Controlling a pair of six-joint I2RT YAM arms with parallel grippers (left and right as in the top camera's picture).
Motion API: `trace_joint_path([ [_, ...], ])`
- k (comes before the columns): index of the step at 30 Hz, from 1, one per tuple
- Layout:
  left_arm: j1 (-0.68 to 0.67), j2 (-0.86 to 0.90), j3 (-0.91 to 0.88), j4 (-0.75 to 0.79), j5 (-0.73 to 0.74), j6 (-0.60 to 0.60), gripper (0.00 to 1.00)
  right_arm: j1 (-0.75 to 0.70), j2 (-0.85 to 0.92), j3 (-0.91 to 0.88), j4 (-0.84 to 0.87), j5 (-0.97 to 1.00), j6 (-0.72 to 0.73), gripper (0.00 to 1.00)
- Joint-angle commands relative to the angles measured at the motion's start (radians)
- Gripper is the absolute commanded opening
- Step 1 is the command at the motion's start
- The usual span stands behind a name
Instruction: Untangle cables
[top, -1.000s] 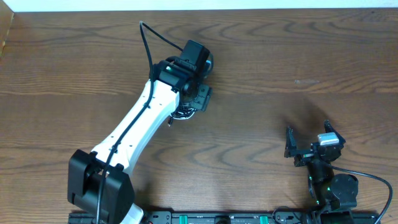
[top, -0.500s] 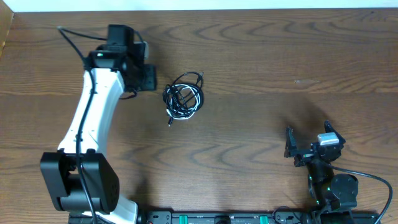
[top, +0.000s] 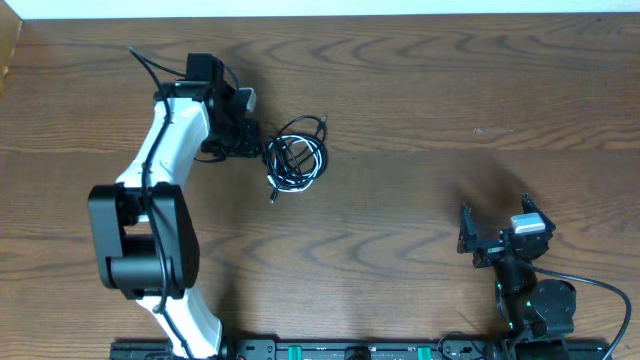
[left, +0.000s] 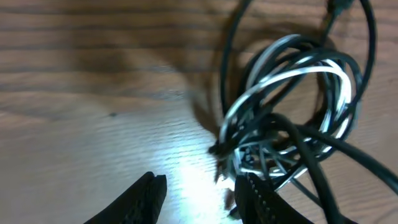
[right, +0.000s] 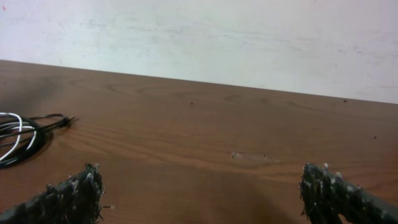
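Observation:
The cables (top: 296, 160) lie in one tangled coil on the wooden table, left of centre. In the left wrist view a white cord (left: 298, 73) loops through black cord (left: 231, 50). My left gripper (top: 256, 147) sits just left of the coil, low over the table. It is open (left: 199, 199) with only bare wood in the gap, and its right finger (left: 258, 199) is at the coil's near edge. Whether that finger touches the cords I cannot tell. My right gripper (top: 497, 238) rests far to the right, open (right: 199, 193) and empty; the coil's edge (right: 18, 140) shows at its far left.
The table's far edge (top: 400, 14) meets a white wall. A thick black wire (top: 150, 65) runs along the left arm. The arm bases and a black rail (top: 350, 350) line the near edge. Bare wood lies between the coil and the right gripper.
The left arm swung off the coil to the far left, uncovering it, then came back to its left side. Its jaws narrowed. The right arm has not moved.

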Motion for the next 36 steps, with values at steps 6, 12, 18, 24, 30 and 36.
trace_joint_path([
  [6, 0.0, 0.019, -0.004, 0.059, 0.085, 0.047, 0.43, -0.005, -0.003, -0.001, -0.004, 0.001, 0.006, 0.99],
  [12, 0.0, 0.02, -0.029, 0.071, 0.084, 0.047, 0.43, -0.005, -0.003, -0.001, -0.004, 0.001, 0.006, 0.99],
  [18, 0.0, 0.02, -0.08, 0.135, 0.085, 0.047, 0.43, -0.005, -0.003, -0.001, -0.004, 0.001, 0.006, 0.99],
  [24, 0.0, 0.02, -0.101, 0.189, 0.085, 0.046, 0.36, -0.005, -0.003, -0.001, -0.004, 0.001, 0.006, 0.99],
  [30, 0.0, 0.02, -0.101, 0.197, 0.085, 0.046, 0.33, -0.005, -0.003, -0.001, -0.004, 0.001, 0.006, 0.99],
  [36, 0.0, 0.02, -0.101, 0.212, 0.084, 0.042, 0.32, -0.005, -0.003, -0.001, -0.004, 0.001, 0.006, 0.99],
])
